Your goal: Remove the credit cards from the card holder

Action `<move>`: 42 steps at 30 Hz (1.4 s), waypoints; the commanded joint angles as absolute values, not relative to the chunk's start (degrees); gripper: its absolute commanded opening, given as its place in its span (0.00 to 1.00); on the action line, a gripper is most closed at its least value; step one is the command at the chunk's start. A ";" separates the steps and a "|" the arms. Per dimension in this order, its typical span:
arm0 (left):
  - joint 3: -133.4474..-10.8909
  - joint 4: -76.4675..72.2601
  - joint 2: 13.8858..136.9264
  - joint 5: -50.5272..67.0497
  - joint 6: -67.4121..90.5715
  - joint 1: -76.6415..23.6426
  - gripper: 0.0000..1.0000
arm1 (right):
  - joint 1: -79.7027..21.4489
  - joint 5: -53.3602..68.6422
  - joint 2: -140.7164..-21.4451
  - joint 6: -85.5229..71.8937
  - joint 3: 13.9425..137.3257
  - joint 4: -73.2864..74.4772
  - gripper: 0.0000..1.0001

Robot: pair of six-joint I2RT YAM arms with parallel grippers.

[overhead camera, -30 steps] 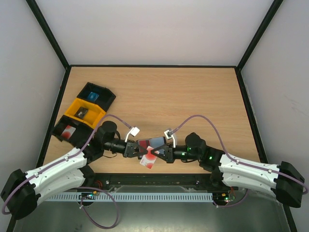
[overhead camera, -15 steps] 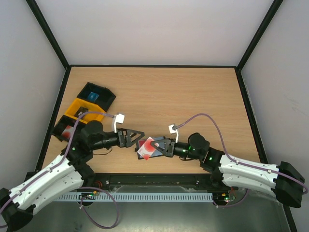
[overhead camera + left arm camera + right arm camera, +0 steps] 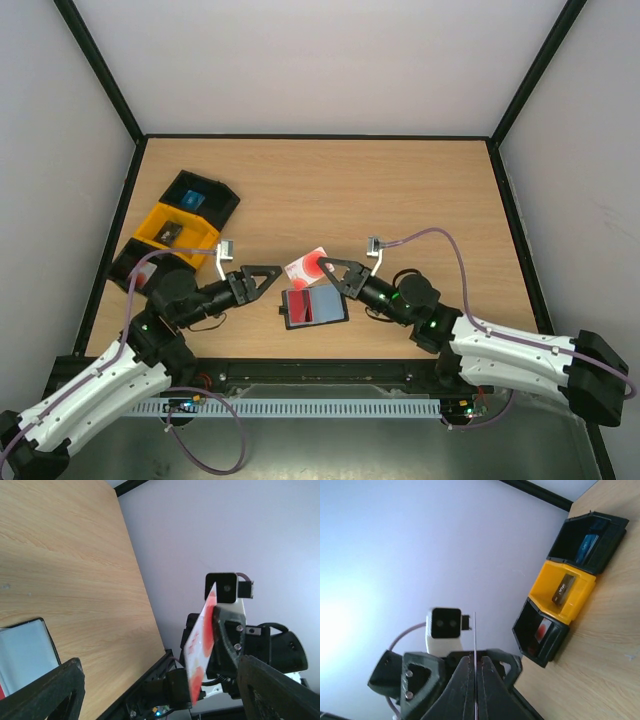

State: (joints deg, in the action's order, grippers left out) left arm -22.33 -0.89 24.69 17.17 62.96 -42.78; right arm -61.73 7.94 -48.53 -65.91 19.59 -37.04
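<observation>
From above, the left fingers stand wide and empty, while the right fingers pinch a red-and-white card above the surface. The holder lies open between the two sets of fingers, just nearer the arm bases.

From the left wrist, the card hangs tilted ahead of the spread fingers, and the holder shows a corner beside one of them.

From the right wrist, the card appears edge-on between the shut fingers. Three trays sit beyond, each with a card inside.

White arms, black fingers, purple cables
</observation>
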 commanded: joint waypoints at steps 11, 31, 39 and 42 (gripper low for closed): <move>-19.35 -16.33 29.01 20.34 69.93 -42.54 0.46 | -61.88 4.68 -56.29 -71.24 23.85 -46.89 0.02; -18.10 -16.96 28.30 19.34 69.60 -42.50 0.03 | -61.91 5.36 -56.78 -71.11 21.78 -46.22 0.10; -18.09 -15.41 27.77 18.47 67.96 -42.54 0.03 | -61.88 4.77 -55.90 -70.55 20.30 -44.88 0.37; -18.32 -13.15 26.54 17.10 67.15 -42.50 0.03 | -61.88 3.96 -54.68 -69.54 19.69 -42.69 0.57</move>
